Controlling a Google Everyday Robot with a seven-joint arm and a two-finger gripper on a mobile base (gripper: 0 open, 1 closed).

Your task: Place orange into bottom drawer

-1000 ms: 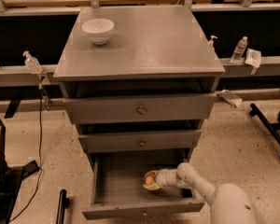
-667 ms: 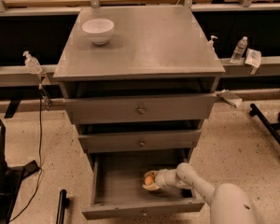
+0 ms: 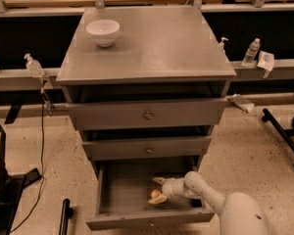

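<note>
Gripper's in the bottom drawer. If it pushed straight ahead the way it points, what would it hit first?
The orange. It lies inside the open gripper, which points left within the bottom drawer. Past the orange it would probably meet the drawer floor or left wall, though depth is unclear.

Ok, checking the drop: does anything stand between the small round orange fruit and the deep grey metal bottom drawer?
Nothing visible does. The orange is already inside the open bottom drawer, at the gripper, which reaches into it.
</note>
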